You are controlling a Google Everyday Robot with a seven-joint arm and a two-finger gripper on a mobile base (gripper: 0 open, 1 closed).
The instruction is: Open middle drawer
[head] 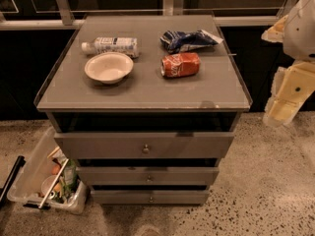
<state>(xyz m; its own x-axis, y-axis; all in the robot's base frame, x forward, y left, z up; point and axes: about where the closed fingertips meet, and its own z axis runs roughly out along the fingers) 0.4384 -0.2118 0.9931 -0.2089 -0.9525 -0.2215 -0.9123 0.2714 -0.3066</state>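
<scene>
Cabinet [53,122]: grey, three drawers stacked, standing on a speckled floor against a dark wall.
Tabletop [147,90]: flat grey top with loose items on it, none of which you need.
Arm: white and cream links at the right edge of the view, off to the cabinet's side.
Claw [281,109]: low end of that arm, beside the cabinet's right upper corner, well apart from every drawer front. It is fully open; nothing appears to be held.
Top drawer [98,145]: tallest front. Not your target.
Middle drawer [108,176]: mid-height front, between the top and bottom drawers, low on the cabinet. It looks not yet drawn out.
Bottom drawer [118,197]: slimmest front. Leave it.
Bin [29,181]: clear tub of clutter on the floor, left of the drawers.
Bowl [109,67], bottle [110,45], can [180,65], bag [189,39]: on the tabletop.
Knob [149,178]: small, round, metal, centred on the middle front. It is your only hold.
Handling (judgement): rigid panel, probably a light slide. The knob is smooth and likely slippery, so close squarely around it and pull straight outward, level.
</scene>
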